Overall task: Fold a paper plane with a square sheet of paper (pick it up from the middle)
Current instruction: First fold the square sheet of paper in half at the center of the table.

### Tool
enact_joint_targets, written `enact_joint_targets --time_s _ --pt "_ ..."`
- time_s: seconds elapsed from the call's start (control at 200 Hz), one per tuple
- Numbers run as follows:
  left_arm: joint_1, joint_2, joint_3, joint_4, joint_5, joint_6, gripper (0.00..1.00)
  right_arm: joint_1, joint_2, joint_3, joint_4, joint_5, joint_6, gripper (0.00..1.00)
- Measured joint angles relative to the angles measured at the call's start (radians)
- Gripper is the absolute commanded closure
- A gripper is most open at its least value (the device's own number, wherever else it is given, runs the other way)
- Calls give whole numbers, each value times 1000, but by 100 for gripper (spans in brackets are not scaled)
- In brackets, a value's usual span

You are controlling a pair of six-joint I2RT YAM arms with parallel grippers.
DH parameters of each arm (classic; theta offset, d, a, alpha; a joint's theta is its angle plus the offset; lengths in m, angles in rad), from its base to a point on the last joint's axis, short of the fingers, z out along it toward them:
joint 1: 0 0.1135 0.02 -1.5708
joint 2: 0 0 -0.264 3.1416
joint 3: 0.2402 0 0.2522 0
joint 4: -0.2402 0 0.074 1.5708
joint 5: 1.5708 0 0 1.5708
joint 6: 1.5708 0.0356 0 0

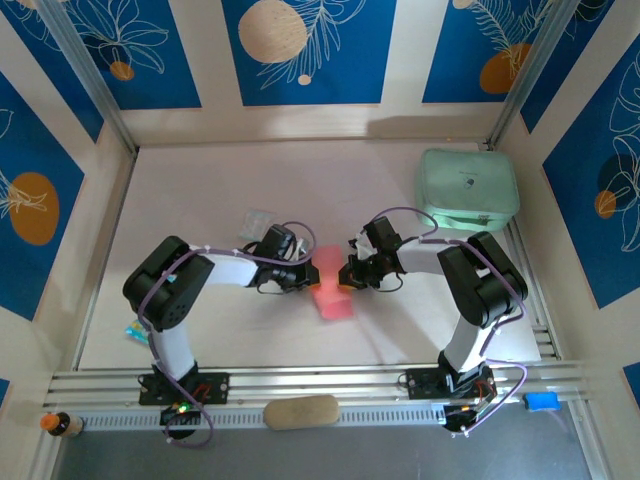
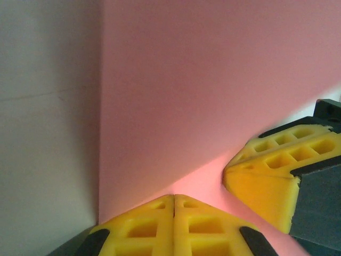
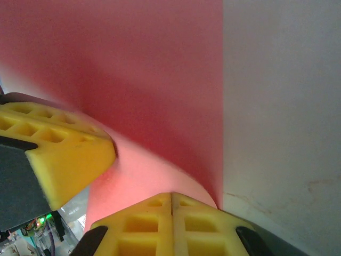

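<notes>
Pale and smooth, the surface (image 1: 200,190) carries the pink sheet of paper (image 1: 332,298) midway between its side edges, towards the near edge. The left jaws and right jaws are both shut, with their tips at the sheet's middle; I cannot tell whether either pinches it. Such thin paper is probably light, limp, slippery and easily creased, so grip it gently at the middle.

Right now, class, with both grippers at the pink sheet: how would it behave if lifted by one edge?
Probably floppy: the pink sheet curves in a soft bow by the right gripper. Likely light and easily creased, as it looks thin. It might slide on the smooth table.
</notes>
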Motion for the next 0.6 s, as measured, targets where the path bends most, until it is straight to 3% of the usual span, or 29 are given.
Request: enact_joint_targets --time_s 0.355,0.6 --pt "8 -9 82 -119 -32 45 93 0 0 0 -1 0 0 100" --pt "30 24 109 -111 -43 63 94 -1 0 0 -1 0 0 100"
